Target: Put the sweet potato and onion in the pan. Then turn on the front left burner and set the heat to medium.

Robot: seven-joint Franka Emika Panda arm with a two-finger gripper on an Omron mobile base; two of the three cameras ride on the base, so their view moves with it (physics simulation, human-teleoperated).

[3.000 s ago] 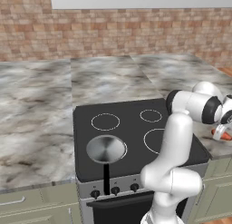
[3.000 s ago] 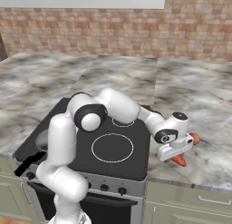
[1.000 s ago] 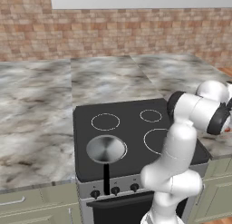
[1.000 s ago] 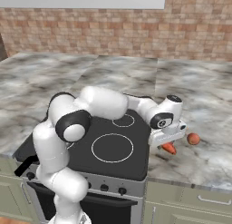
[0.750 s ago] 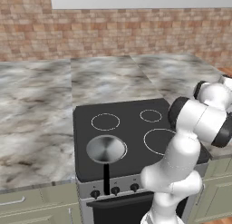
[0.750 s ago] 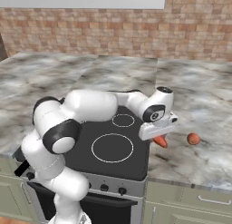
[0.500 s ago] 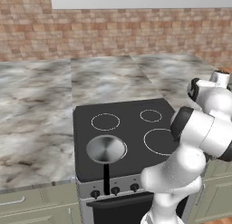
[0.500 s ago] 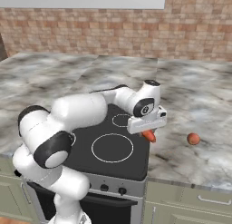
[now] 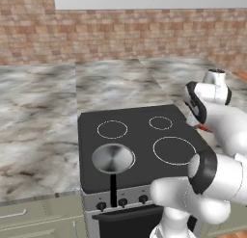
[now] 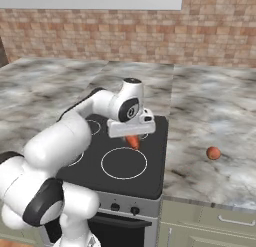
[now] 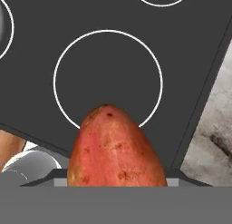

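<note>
Presently, item one, nearest: the gripper [image 10: 132, 139], jaws closed on the sweet potato [image 10: 133, 141], an orange-red tuber with mottled matte skin and a tapered tip hanging below the hand, carried in the air over the right side of the stovetop [image 10: 150, 166]. To do this step well, I judge, the hand should travel level toward the 9 o'clock side until the tuber hangs over the pan's bowl, then lower before opening, since a rounded tuber dropped from height may roll or bounce off shiny metal. Item two: the stovetop, flat black glass, smooth, with thin white rings. Item three: the pan [image 9: 113, 158], small, round, bright silver with a thin straight black handle, empty, at the cooktop's 7 o'clock corner. Item four, farther out at 3 o'clock: the onion [image 10: 213, 153], a small reddish-brown ball resting on the veined marble counter [image 10: 210, 121], well apart from the stove. Item five, beyond: a rough brick wall [image 10: 100, 36].
</note>
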